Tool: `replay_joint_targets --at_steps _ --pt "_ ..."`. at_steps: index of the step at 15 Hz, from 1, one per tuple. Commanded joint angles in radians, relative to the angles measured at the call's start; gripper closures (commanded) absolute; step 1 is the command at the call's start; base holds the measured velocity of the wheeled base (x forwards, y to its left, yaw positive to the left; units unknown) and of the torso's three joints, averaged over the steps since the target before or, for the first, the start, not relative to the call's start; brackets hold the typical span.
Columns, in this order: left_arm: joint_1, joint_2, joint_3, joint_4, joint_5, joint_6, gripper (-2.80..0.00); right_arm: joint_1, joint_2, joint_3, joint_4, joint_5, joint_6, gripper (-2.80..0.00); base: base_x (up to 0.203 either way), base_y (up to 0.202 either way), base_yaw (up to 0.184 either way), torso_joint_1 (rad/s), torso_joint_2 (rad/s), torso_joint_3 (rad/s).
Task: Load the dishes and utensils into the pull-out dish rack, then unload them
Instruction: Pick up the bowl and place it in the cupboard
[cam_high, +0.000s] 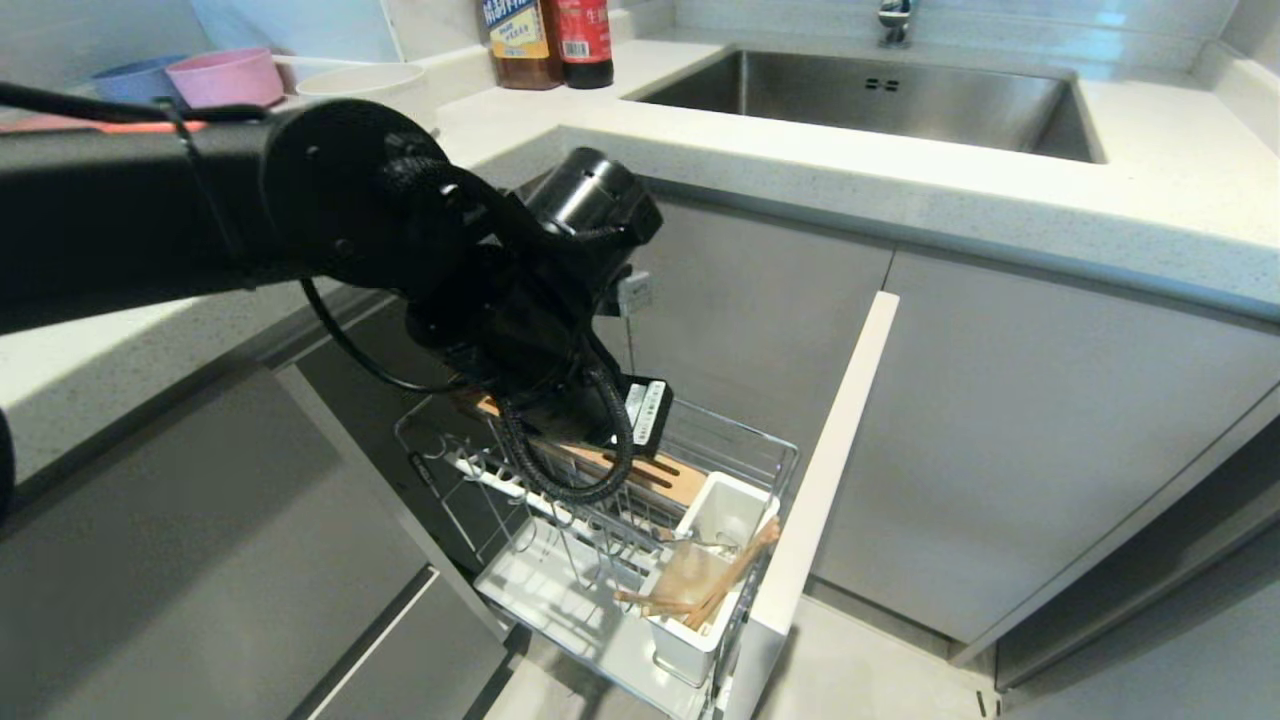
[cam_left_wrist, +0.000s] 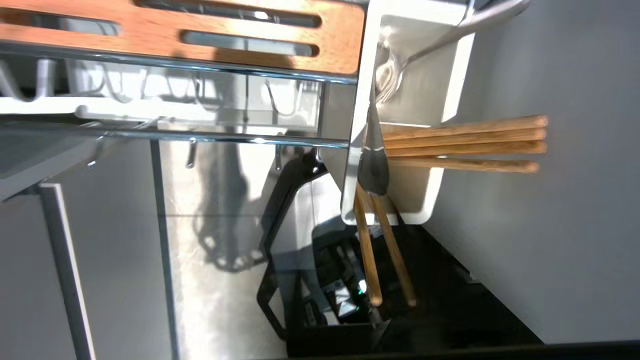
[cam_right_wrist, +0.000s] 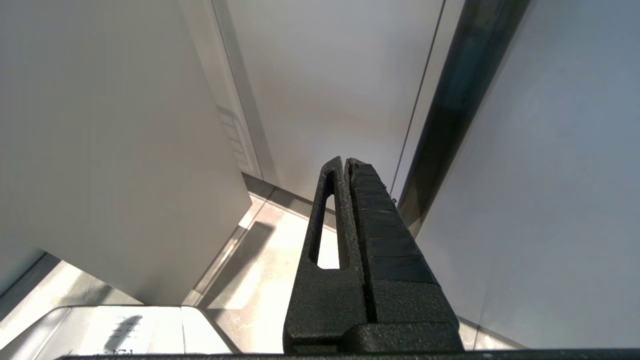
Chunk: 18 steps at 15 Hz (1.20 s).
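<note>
The pull-out dish rack (cam_high: 770, 450) stands drawn out below the counter, with its wooden strip (cam_high: 670, 478) and white utensil holder (cam_high: 715, 520). My left arm reaches down over it and hides its own gripper in the head view. In the left wrist view a pair of chopsticks (cam_left_wrist: 367, 250) rests at the holder's (cam_left_wrist: 450, 100) rim. Several more chopsticks (cam_left_wrist: 465, 142) stick out of the holder beside a metal fork (cam_left_wrist: 387, 75). Pink (cam_high: 225, 75), blue (cam_high: 135, 75) and off-white (cam_high: 360, 78) dishes sit on the counter, far left. My right gripper (cam_right_wrist: 345, 162) is shut and parked.
The rack's pale front panel (cam_high: 830, 450) juts out towards me. A steel sink (cam_high: 870, 100) and two sauce bottles (cam_high: 550, 40) are on the counter behind. Grey cabinet doors (cam_high: 1000, 420) flank the rack. My dark base (cam_left_wrist: 325, 290) lies below the holder.
</note>
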<state>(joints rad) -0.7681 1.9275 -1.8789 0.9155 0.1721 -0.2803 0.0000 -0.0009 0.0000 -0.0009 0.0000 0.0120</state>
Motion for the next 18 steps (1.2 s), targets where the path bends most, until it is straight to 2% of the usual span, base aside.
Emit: replay_joint_targets --at_steps 1,4,6,9,13,15,18 --pt "0.002 -0.058 0.001 0.004 0.009 -0.011 0.0 0.0 0.001 0.002 -0.001 0.0 0.0 0.0 0.0 0.0 0.0 0.0 0.0 0.0" --pt "0.012 -0.126 -0.002 -0.003 0.071 -0.038 0.0 0.0 0.001 0.002 -0.001 0.0 0.0 0.0 0.0 0.0 0.0 0.0 0.0 0.0" --pt "0.022 -0.189 -0.002 -0.017 0.076 -0.041 0.0 0.0 0.001 0.002 0.001 0.0 0.0 0.0 0.0 0.0 0.0 0.0 0.0 0.0" --pt "0.076 -0.278 -0.003 -0.061 0.076 -0.042 0.0 0.0 0.001 0.002 -0.001 0.0 0.0 0.0 0.0 0.0 0.0 0.0 0.0 0.0" --pt "0.215 -0.327 -0.003 -0.194 0.072 -0.04 0.0 0.0 0.001 0.002 -0.001 0.0 0.0 0.0 0.0 0.0 0.0 0.0 0.0 0.0" --pt "0.308 -0.343 -0.003 -0.306 0.065 -0.037 0.0 0.0 0.001 0.002 -0.001 0.0 0.0 0.0 0.0 0.0 0.0 0.0 0.0 0.0" --pt "0.389 -0.365 0.003 -0.445 0.064 -0.04 0.0 0.0 0.001 0.002 0.001 0.0 0.0 0.0 0.0 0.0 0.0 0.0 0.0 0.0"
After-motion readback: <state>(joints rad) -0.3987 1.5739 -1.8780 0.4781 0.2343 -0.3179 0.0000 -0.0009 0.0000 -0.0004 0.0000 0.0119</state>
